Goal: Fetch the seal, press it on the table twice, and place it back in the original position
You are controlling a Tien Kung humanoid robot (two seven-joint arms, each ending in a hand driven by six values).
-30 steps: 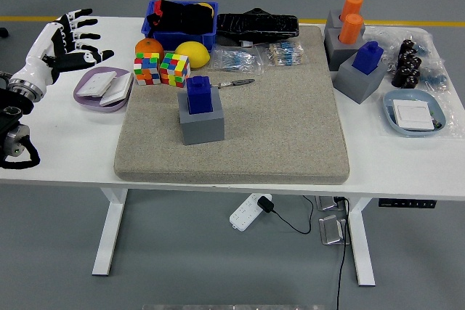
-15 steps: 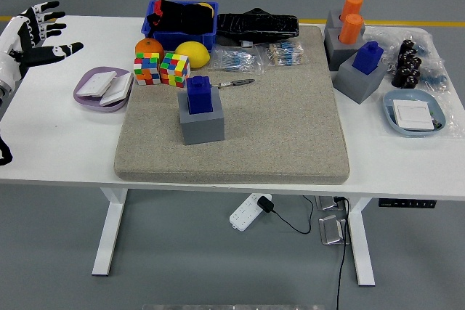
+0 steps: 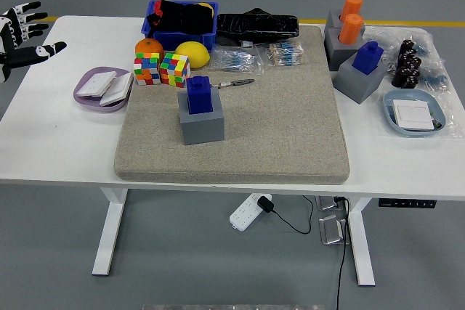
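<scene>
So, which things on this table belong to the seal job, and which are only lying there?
For the job:
- blue block-shaped seal in its grey square holder
- beige felt mat
- left hand, open at the table's left edge

Lying about:
- two colourful puzzle cubes
- yellow lemon
- orange cylinder seals
- purple plate

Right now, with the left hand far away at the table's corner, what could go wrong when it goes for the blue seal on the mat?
1. The left hand is open at the far left edge; its path to the blue seal may pass over the purple dish and could knock it.
2. The pen and the Rubik's cubes lie just behind the seal and might be bumped.
3. A second blue seal at the right could be mistaken for it.
</scene>
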